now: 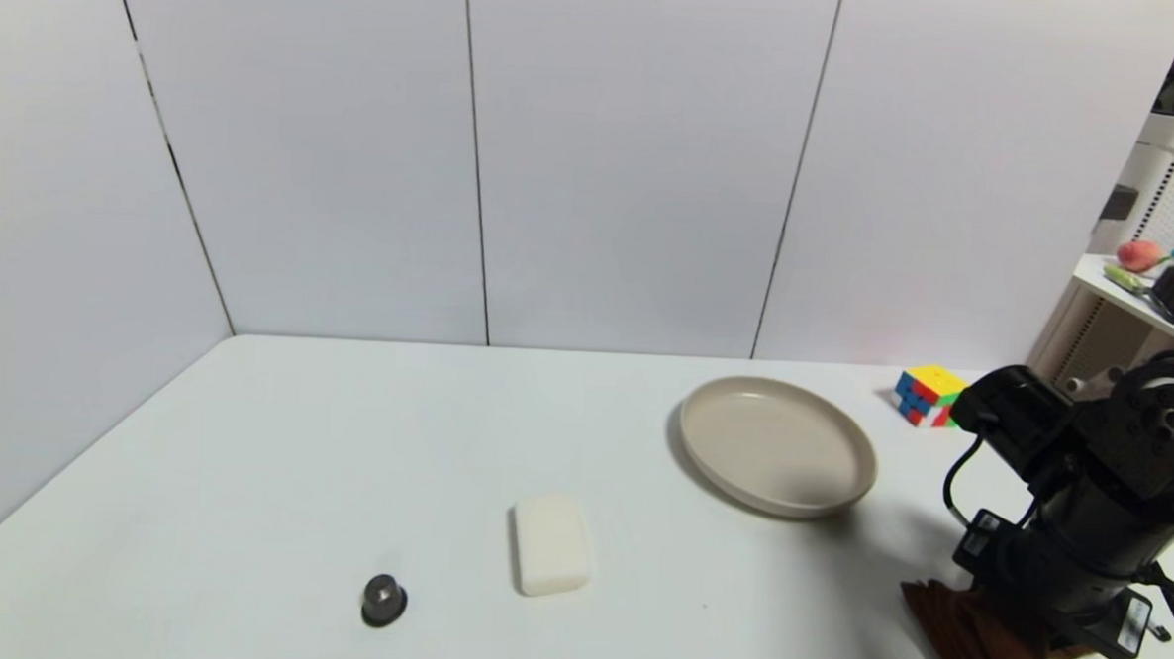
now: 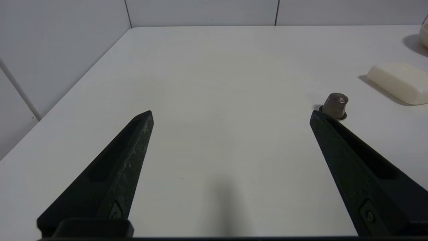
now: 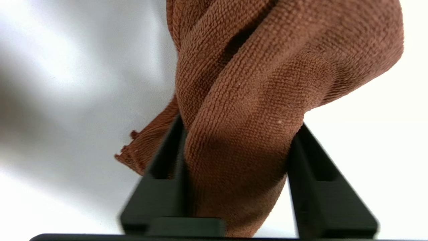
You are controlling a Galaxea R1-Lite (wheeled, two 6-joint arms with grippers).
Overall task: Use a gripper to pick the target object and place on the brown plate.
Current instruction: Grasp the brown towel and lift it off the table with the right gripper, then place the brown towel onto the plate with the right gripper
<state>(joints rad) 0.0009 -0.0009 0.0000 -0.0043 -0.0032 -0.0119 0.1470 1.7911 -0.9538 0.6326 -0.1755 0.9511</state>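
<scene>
The dark brown terry towel (image 1: 965, 643) lies at the near right of the white table, partly under my right arm. In the right wrist view the towel (image 3: 254, 100) bulges between the two black fingers (image 3: 167, 167), which press on its sides; my right gripper (image 3: 239, 124) is shut on it. Its fingertips are hidden in the head view. The beige-tan plate (image 1: 845, 445) sits empty, beyond and to the left of the towel. My left gripper (image 2: 230, 113) is open and empty over bare table at the near left; it does not show in the head view.
A white soap-like block (image 1: 551, 544) lies near the table's middle front, also in the left wrist view (image 2: 399, 82). A small dark capsule (image 1: 383, 598) stands to its left. A multicoloured cube (image 1: 928, 395) sits to the right of the plate. White walls close the back and left.
</scene>
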